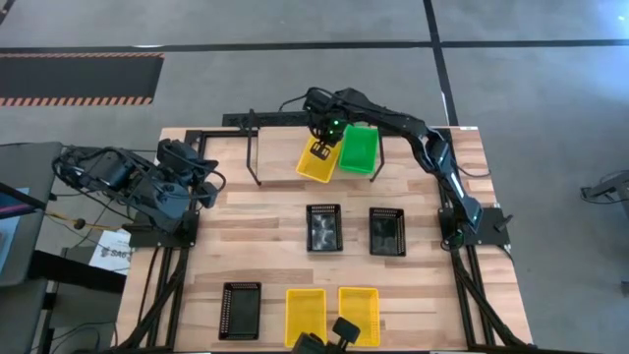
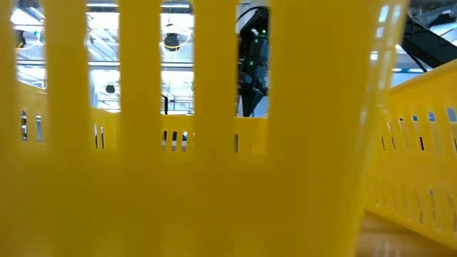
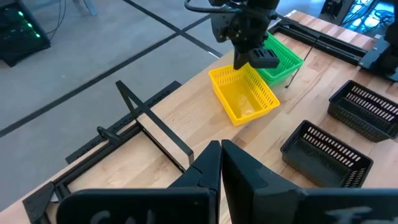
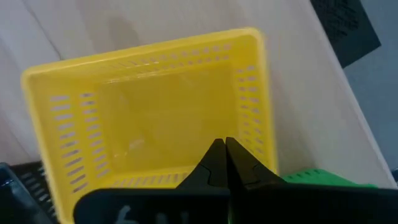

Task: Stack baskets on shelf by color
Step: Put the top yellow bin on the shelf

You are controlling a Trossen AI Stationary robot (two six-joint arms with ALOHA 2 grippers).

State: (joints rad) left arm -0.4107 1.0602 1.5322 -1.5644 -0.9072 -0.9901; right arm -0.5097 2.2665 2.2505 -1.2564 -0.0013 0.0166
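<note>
Our right gripper point(image 1: 319, 149) hangs over the far middle of the table, fingers pressed together on nothing, over the inside of a yellow basket point(image 1: 316, 160). From its own wrist camera the two dark fingers meet as one seam, with the basket's bare floor beyond them, so we read this as an empty close, not a pinch on the wall. The basket sits tilted, one corner swung toward the green basket point(image 1: 358, 147) just beside it on the shelf point(image 1: 251, 147).

We judge the step in hand to be placing the first yellow basket on the shelf beside the green stack. We cannot tell whether its base rests flat on the wood. The next move calls for parting the fingers, taking the basket by its rim and squaring it to its green neighbour, then letting go and lifting straight up so the rim does not drag.

The right arm reaches from its base at the table's right edge in a long bend across to the shelf, wrist pointed down. Our left gripper point(image 3: 221, 163) waits at the left edge, its fingers together on nothing, arm folded back over its base.

Farther out, two black baskets point(image 1: 323, 227) stand mid-table, a third black one point(image 1: 240, 310) and two yellow baskets point(image 1: 305, 315) lie along the near edge, all yet to be stacked.
</note>
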